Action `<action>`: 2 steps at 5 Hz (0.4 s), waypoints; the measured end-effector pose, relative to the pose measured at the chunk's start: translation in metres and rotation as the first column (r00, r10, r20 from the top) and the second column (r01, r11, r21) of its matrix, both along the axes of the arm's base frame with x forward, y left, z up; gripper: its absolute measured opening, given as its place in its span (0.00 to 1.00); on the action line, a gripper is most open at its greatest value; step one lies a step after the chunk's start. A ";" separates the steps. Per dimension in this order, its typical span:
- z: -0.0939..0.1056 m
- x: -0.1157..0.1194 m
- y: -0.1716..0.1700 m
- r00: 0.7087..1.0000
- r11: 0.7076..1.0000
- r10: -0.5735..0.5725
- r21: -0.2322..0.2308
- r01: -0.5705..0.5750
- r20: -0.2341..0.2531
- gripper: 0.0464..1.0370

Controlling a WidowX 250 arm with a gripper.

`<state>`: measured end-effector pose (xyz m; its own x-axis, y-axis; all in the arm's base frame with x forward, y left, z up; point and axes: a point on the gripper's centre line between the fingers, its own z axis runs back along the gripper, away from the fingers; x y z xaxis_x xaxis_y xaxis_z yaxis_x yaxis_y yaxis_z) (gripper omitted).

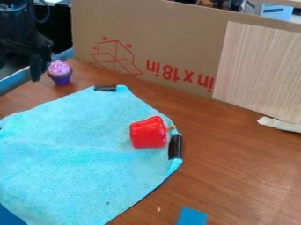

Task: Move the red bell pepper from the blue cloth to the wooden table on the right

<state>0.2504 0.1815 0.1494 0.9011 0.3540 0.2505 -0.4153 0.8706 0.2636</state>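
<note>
The red pepper (148, 132) lies on the cloth (70, 149); the cupcake (60, 73) stands off it, near the tool (38, 70). Whether that is open, I cannot tell.

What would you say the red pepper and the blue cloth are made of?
The red pepper looks like glossy plastic, given its bright highlights, though rubber is possible. The blue cloth seems a matte, textured fabric, perhaps terry, from its nubbly surface.
</note>
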 end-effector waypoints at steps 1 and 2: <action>-0.009 0.001 -0.006 0.994 0.994 -0.105 -0.012 0.104 -0.015 0.96; -0.012 0.009 -0.022 0.940 0.936 -0.341 -0.093 0.339 -0.002 0.96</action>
